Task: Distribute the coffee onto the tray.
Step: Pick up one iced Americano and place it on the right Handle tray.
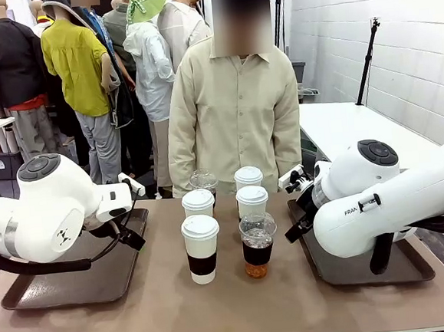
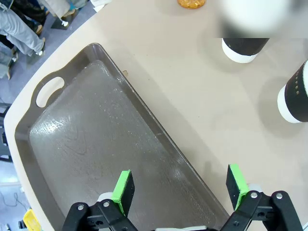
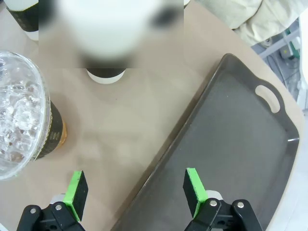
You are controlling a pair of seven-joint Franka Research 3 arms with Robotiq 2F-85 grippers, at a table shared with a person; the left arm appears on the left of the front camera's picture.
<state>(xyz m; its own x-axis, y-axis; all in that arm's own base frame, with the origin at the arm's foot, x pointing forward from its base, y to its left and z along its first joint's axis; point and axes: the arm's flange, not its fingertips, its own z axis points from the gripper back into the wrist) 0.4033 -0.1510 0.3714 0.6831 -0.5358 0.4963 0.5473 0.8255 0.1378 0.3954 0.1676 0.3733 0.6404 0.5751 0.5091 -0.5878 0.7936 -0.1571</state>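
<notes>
Left pincer, right pincer: both wide open, empty. We'd grip the near sleeved cup at its sleeve, level, squeezing gently.

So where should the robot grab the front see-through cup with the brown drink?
The clear cup stands upright, so grip around its side wall, below the rounded dome lid, which would likely slip. A white paper cup sits close on its left, so the open right tool should probably come in level from the freer right side.
</notes>
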